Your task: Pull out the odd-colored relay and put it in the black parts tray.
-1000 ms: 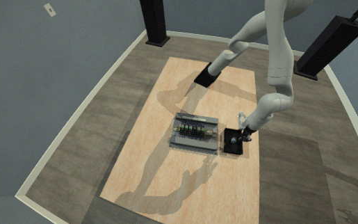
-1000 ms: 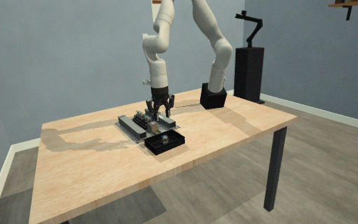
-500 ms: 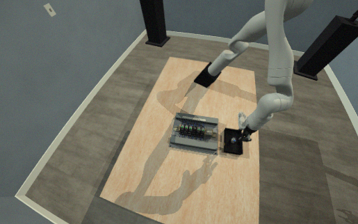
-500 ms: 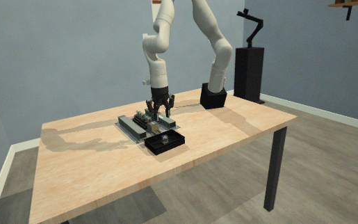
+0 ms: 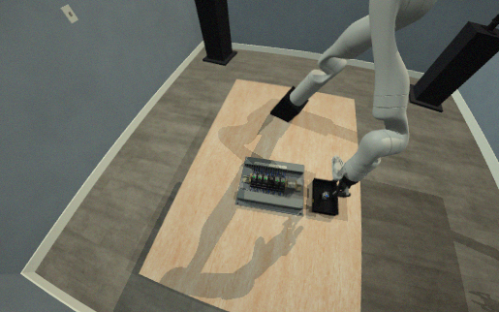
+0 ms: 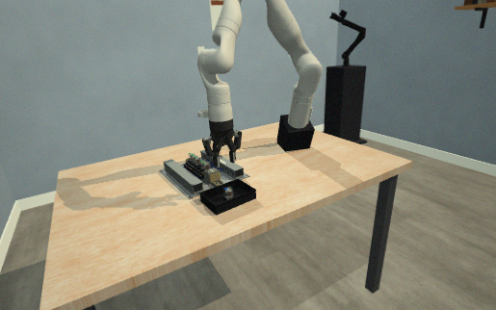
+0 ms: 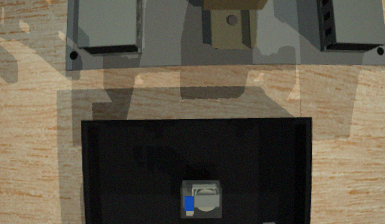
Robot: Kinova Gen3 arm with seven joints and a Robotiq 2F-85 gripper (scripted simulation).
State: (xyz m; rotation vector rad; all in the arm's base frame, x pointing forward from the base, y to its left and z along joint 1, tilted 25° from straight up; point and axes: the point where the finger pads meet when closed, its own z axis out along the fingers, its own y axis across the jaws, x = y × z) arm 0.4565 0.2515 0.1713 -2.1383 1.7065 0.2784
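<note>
A clear relay with a blue button (image 5: 326, 196) (image 6: 228, 193) (image 7: 202, 199) lies inside the black parts tray (image 5: 325, 212) (image 6: 218, 206) (image 7: 90, 165), touching neither of the tray's side walls in the wrist view. The grey relay panel (image 5: 269, 199) (image 6: 182, 176) (image 7: 163, 30) lies flat on the table beside the tray, with a gap between them. A row of relays with green parts (image 5: 267, 179) (image 6: 194, 161) stands on the panel. My gripper (image 5: 341, 194) (image 6: 224, 163) is open and empty, above the tray area. Its fingertips are out of the wrist view.
The wooden table (image 5: 311, 271) (image 6: 131, 241) carries the panel and tray. The arm's black base (image 5: 289, 105) (image 6: 296, 133) stands at the back. Raised grey wire ducts run along both sides of the panel. A tan block (image 6: 213, 175) (image 7: 232, 35) sits at its end near the tray.
</note>
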